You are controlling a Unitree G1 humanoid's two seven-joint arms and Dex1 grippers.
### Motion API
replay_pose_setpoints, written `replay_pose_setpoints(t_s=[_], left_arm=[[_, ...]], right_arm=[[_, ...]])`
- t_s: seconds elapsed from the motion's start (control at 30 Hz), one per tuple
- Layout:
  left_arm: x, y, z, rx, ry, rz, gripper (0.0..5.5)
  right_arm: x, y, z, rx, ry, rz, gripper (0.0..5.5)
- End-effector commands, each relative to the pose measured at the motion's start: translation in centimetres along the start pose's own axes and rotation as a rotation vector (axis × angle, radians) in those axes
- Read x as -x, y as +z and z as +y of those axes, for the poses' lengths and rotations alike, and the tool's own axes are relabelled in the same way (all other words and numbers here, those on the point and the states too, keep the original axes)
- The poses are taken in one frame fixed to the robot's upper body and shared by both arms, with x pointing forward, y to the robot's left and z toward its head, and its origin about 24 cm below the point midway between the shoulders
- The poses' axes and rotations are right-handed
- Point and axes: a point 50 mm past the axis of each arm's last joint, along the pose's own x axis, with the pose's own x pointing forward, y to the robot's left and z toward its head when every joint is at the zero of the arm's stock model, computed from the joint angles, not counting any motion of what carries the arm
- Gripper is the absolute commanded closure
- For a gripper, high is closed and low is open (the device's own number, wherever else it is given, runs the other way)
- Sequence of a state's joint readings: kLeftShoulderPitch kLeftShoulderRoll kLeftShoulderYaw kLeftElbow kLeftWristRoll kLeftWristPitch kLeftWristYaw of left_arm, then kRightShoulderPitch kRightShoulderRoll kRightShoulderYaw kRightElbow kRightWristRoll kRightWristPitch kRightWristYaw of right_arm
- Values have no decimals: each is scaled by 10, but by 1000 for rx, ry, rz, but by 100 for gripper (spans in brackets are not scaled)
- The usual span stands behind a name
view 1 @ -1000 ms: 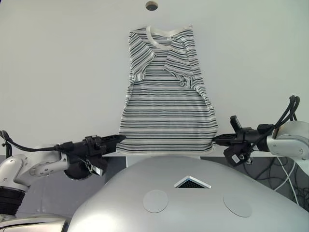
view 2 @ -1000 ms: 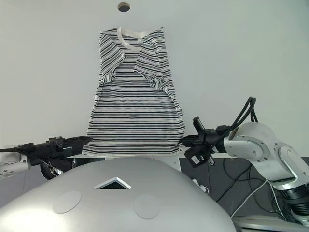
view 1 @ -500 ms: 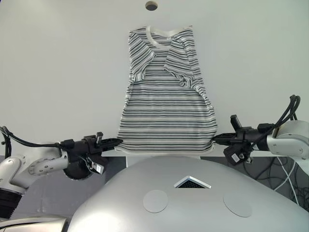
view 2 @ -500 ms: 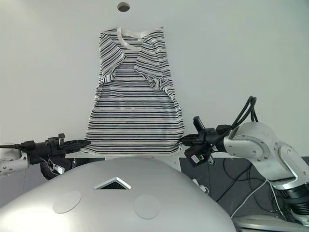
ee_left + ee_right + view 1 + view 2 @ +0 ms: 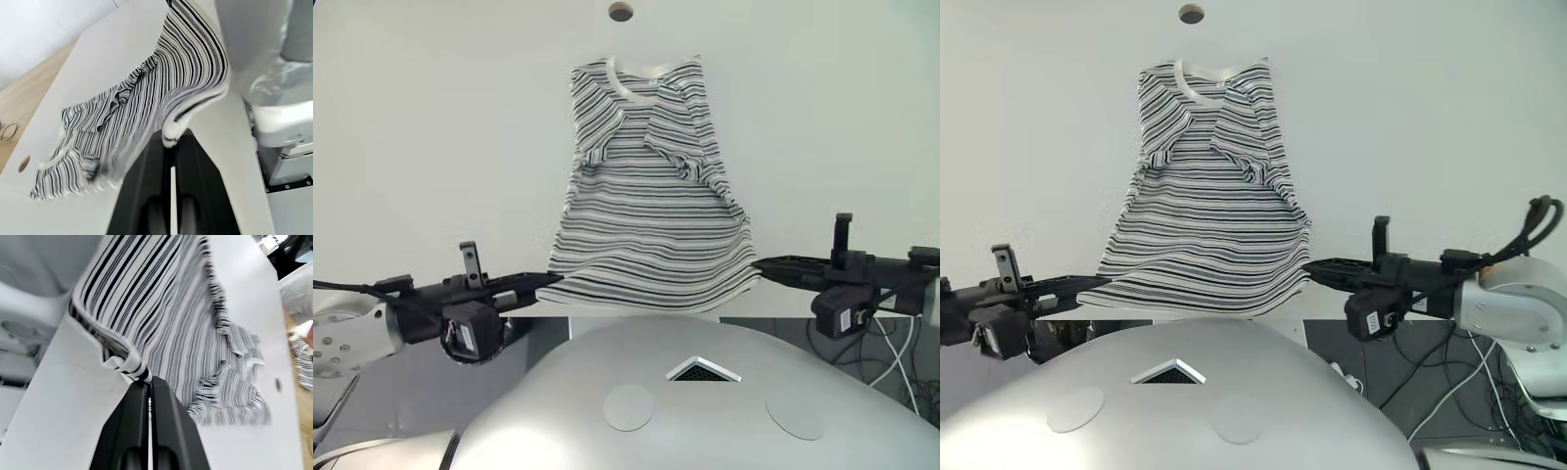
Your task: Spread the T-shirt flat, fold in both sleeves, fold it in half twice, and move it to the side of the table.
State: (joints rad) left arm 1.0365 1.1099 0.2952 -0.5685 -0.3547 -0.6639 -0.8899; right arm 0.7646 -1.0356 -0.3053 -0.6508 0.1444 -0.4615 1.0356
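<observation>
— Where's the T-shirt (image 5: 651,196)?
— Lying on the white bench (image 5: 431,147), collar at the far end. Left fingers (image 5: 529,284) and right fingers (image 5: 793,264) each pinch a corner of the near hem.
— Anything else around?
— A round hole in the bench beyond the collar, and cables (image 5: 901,343) below the bench's right side.

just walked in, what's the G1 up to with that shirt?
It's mid-fold. The striped shirt lies on the white table, collar away from the robot, with both sleeves already folded in. The left claw and right claw are each shut on a corner of the near hem, which looks slightly raised. No half fold is done yet.
</observation>
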Motion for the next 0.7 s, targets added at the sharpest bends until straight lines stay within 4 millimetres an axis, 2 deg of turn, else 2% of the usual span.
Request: replay_pose_setpoints(t_s=[0.03,0.23,0.33,0.4,0.53,0.63,0.7], left_arm=[[9,15,2,-9,37,-38,549],[17,29,10,-35,125,-85,549],[20,22,21,-96,202,-30,549],[16,10,33,-188,272,47,549],[-2,-20,77,-408,451,185,549],[-15,-46,104,-462,530,282,549],[-22,-58,118,-461,572,314,549]], right_arm=[[11,7,1,-3,-64,-22,550],[19,9,1,-17,-124,-29,550],[23,6,-10,-15,-208,-30,550],[21,-3,-29,6,-294,-4,550],[3,-34,-81,41,-412,78,550],[-13,-59,-125,34,-481,151,550],[-26,-71,-148,25,-485,180,550]])
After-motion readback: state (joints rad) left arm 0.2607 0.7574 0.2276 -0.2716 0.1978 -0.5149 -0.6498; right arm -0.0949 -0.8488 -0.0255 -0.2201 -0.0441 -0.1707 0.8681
